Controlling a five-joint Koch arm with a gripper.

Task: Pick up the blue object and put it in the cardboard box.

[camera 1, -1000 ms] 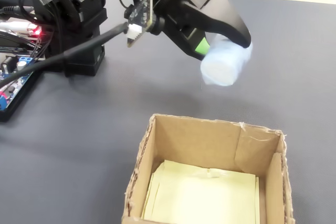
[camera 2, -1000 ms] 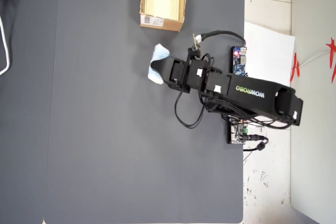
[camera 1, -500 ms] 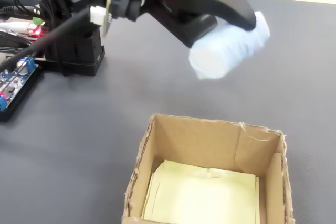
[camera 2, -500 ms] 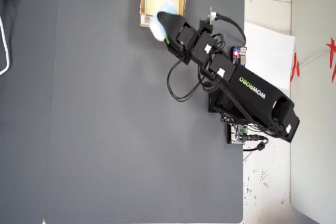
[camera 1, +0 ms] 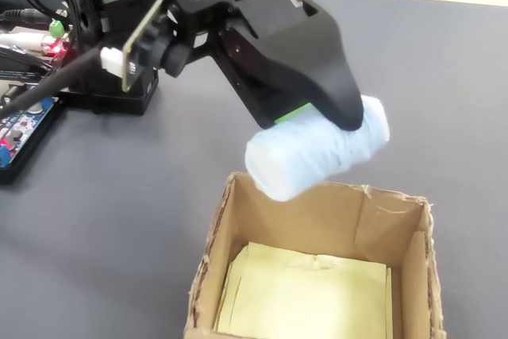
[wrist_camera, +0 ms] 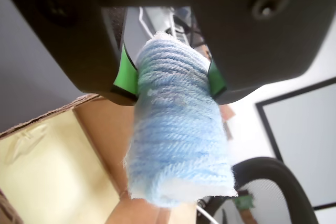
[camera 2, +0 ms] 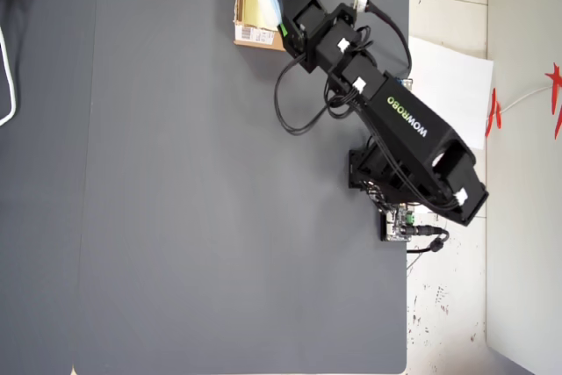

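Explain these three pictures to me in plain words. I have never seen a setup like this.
This is a small black hobby robot arm bolted at the edge of a dark grey table. One picture comes from a camera on its wrist, one from a fixed camera beside the table, one from a camera looking straight down. At the arm's end is a gripper whose two jaws are squeezed on a pale blue, yarn-wrapped block. The block hangs in the air just above an open cardboard box with a pale yellow lining. Circuit boards and cables sit by the arm's base.
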